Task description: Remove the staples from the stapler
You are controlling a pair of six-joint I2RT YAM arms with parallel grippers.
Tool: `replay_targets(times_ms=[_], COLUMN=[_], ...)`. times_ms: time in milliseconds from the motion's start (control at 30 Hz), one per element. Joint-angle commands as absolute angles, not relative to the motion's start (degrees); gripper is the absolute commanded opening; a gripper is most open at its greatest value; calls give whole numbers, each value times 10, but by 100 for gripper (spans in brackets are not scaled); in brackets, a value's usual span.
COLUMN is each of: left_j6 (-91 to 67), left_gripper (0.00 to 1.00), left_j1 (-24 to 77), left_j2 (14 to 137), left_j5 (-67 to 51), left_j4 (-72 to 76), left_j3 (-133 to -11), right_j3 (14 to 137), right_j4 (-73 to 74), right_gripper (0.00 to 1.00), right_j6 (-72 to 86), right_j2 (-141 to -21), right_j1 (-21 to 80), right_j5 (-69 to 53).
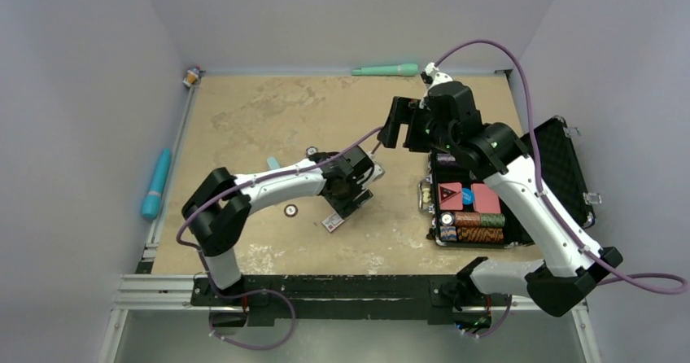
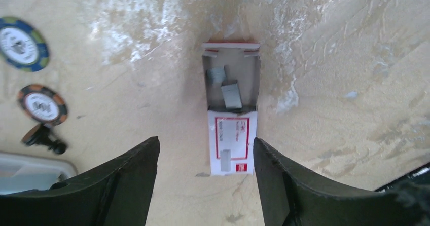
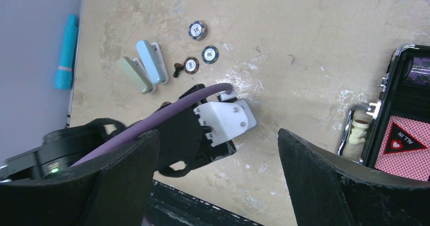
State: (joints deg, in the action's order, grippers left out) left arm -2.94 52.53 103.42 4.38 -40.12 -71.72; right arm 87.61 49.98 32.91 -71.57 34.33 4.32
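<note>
Two staplers lie side by side in the right wrist view, a pale green one [image 3: 136, 75] and a light blue one [image 3: 152, 61]. The blue one peeks out behind the left arm in the top view [image 1: 272, 164]. A small red-and-white staple box [image 2: 230, 135] lies open on the table with loose staple strips [image 2: 232, 95] in its tray. It also shows in the top view [image 1: 332, 222]. My left gripper [image 2: 205, 142] is open and empty, hovering just above the box's closed end. My right gripper [image 3: 217, 134] is open and empty, raised high over the table middle [image 1: 404, 125].
Poker chips [image 2: 20, 43] [image 2: 43, 104] and a small black piece [image 2: 44, 139] lie left of the box. An open black case [image 1: 561, 155] with chips and cards stands at the right. A teal tube [image 1: 156, 184] lies off the left edge, and another [image 1: 386, 70] lies at the back.
</note>
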Motion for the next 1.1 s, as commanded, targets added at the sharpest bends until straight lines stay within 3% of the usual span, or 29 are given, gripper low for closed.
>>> replay_targets(times_ms=[0, 200, 433, 500, 567, 933, 1067], left_j6=[-35, -183, -359, -391, -422, -566, -563], left_gripper=[72, 73, 61, 52, 39, 0, 0], left_j1=[528, 519, 510, 508, 506, 499, 499], left_j2=[928, 793, 650, 611, 578, 483, 534], left_j5=[90, 123, 122, 102, 89, 26, 19], left_j4=[-410, -434, -458, -452, -445, -352, -309], left_j3=[-722, -654, -521, -480, -442, -268, -260], right_j3=[891, 924, 875, 849, 819, 687, 660], right_j4=[494, 501, 461, 448, 428, 349, 325], right_gripper=[91, 92, 89, 86, 77, 30, 10], right_j6=[336, 304, 252, 243, 237, 211, 205], right_j2=[-705, -722, -734, -740, -742, -805, -833], right_j1=[338, 319, 264, 260, 260, 261, 266], right_j5=[52, 86, 52, 32, 6, -115, -130])
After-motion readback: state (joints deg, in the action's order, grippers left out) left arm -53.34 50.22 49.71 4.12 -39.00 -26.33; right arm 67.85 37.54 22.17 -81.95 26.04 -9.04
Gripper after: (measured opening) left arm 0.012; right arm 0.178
